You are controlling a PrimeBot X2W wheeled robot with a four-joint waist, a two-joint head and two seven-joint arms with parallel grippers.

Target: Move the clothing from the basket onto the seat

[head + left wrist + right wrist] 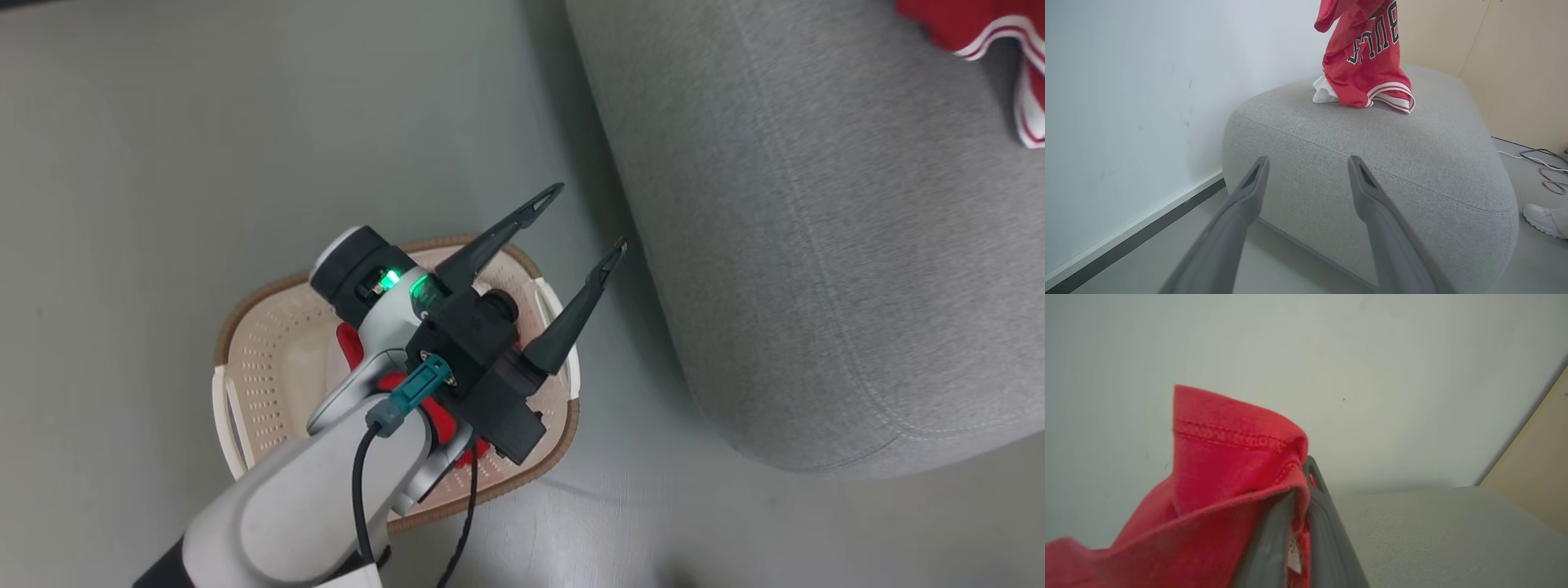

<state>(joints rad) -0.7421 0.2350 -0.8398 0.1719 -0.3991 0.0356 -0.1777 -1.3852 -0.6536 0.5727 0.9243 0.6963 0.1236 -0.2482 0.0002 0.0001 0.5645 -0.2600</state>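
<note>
1. Left gripper (590, 216): fingers spread wide, empty, just beside the seat (816, 245).
2. Right gripper (1302, 486): clamped on red clothing (1367, 69) hanging above the seat, hem touching it.
3. Basket (245, 310) beside the seat; red fabric (349, 343) inside.

Pale grey forearm (310, 490), teal connector (420, 384), black cables (359, 482), dark tapered left gripper (590, 216).

I count one basket (269, 363) and one seat (816, 245), with two grippers on my screens, the left gripper (590, 216) and the right gripper (1303, 498). Red clothing turns up in two places: one red jersey (1367, 69) on the seat, and red cloth (349, 343) in the basket, whose number of pieces I cannot tell. I also count one white shoe (1541, 220) and a few cables (1543, 163), too tangled to number.
</note>
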